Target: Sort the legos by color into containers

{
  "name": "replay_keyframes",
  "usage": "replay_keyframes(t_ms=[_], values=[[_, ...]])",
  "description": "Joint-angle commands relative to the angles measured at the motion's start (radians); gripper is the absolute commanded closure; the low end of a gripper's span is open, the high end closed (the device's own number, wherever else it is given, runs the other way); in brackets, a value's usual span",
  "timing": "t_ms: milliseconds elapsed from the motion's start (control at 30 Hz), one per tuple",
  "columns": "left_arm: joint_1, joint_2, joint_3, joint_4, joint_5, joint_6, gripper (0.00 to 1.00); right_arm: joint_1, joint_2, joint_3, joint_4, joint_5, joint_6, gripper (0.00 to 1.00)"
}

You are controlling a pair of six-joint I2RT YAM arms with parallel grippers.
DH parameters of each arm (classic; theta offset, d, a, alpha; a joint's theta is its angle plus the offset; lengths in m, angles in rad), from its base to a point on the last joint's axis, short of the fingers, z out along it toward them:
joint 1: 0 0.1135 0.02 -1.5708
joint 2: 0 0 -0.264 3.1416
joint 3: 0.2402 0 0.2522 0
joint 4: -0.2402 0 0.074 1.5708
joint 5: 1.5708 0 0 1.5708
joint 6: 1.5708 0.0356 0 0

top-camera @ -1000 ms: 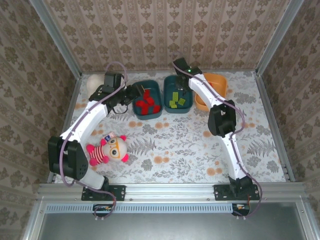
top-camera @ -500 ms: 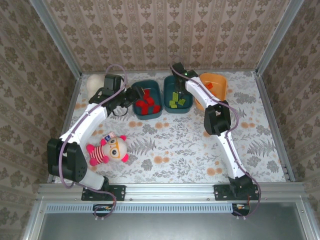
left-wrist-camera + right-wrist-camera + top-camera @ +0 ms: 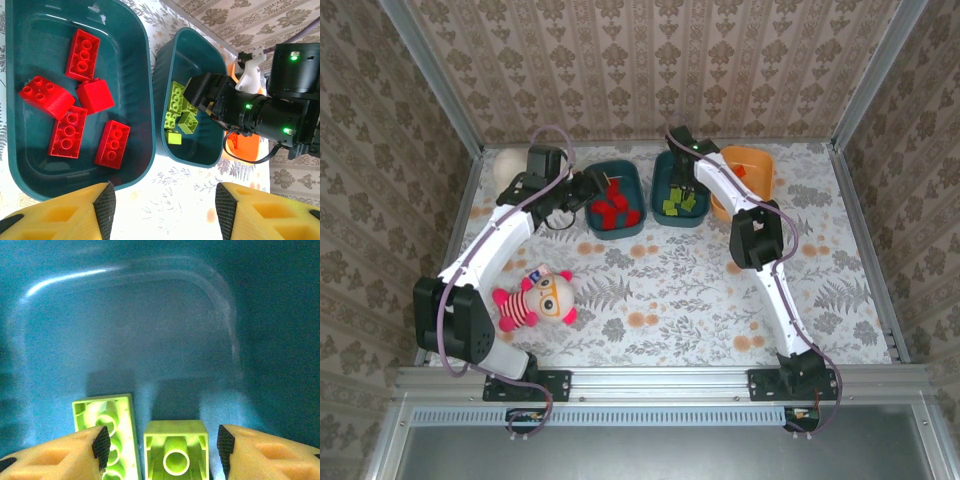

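While the right gripper sits open in a teal tub over two green legos, the left gripper hangs open by the red-lego tub.

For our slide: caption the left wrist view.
Red legos in one teal tub; right gripper over green legos in neighbouring tub.

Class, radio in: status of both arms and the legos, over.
Left fingers open, empty, beside red-lego tub. Right fingers open over green legos in middle tub. Striped doll well aside.
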Motion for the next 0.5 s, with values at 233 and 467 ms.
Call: replay_keyframes(t_ms=[233,467], values=[[0.029,-0.155,-0.043,-0.120,-0.005,0.058,0.41,0.061,-0.525,-0.332,0.218,0.054,-0.108,0.32],[0.052,-0.341,-0.149,-0.281,-0.078,0.144,0.06,0.097,-1.009,-0.918,0.395,0.050,-0.137,0.00]])
